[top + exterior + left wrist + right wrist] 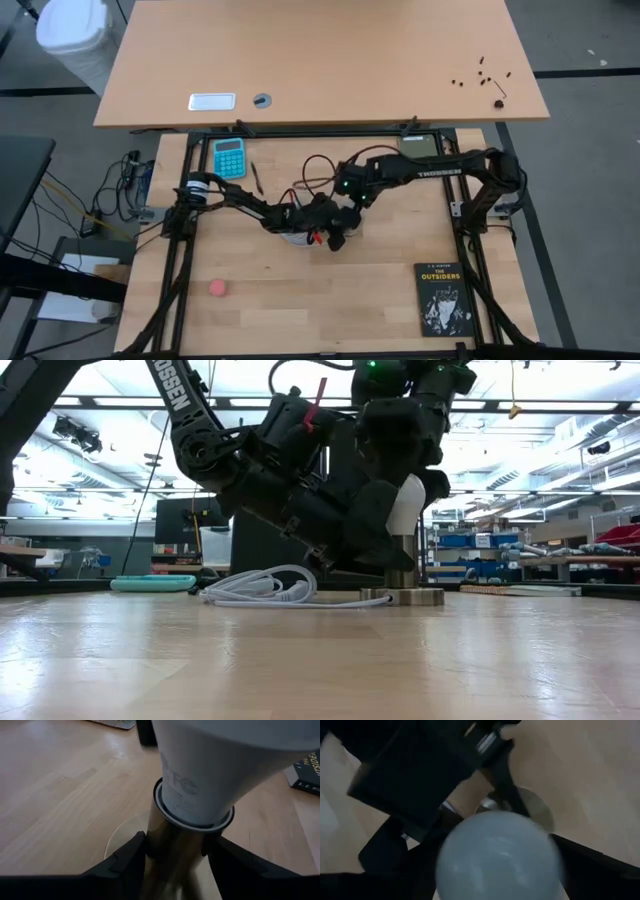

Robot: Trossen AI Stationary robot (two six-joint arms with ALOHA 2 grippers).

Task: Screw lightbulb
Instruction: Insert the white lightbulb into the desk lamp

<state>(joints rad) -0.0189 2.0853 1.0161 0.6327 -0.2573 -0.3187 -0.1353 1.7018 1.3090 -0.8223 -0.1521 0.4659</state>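
Observation:
The white frosted lightbulb [406, 500] stands upright with its base in a metal socket tube [402, 565]. The tube rises from a round disc [402, 597] that lies flat on the wooden table. My left gripper [175, 844] comes in low from the table's left and is opening around the tube just under the bulb [210, 770]. My right gripper [490, 867] hangs over the bulb, pointing steeply down. It is open, one finger on each side of the bulb's round top [500, 855]. In the high view both grippers [300, 228] [340, 232] meet at mid-table and hide the bulb. My left gripper has the metal socket tube [172, 851] between its two fingers [131, 856], just below the collar where the bulb enters. The fingers come nearly level from the table's left, slanting a little downward, and lie across the upright tube. The socket's disc [122, 836] stays flat on the table.
A coiled white cord [260, 588] lies on the table left of the socket. A teal calculator [229, 157] and a pen [256, 177] lie at the far left. A pink ball [218, 288] sits near left, and a black book [443, 298] near right.

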